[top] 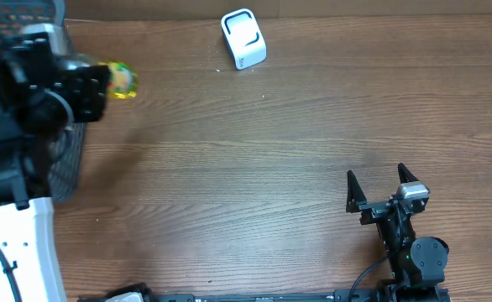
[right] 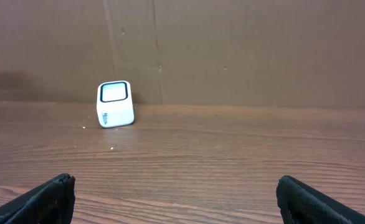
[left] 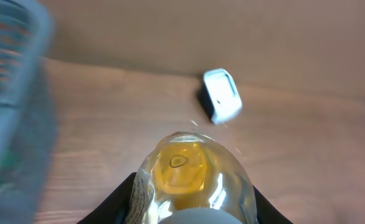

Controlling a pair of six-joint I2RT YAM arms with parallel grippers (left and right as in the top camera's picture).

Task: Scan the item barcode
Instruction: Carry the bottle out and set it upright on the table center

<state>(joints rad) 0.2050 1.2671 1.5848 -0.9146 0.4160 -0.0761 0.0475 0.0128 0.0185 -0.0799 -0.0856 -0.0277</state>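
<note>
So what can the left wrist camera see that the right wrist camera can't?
Only left wrist: a clear plastic cup with a colourful yellow lid gripped by the left gripper, plus a grey mesh basket. Only right wrist: the right gripper, black fingers open, holding nothing. Both: the small white box-shaped scanner on the brown wooden table.

Overhead looks straight down; both wrist views face the far scanner [top: 243,39]
</note>
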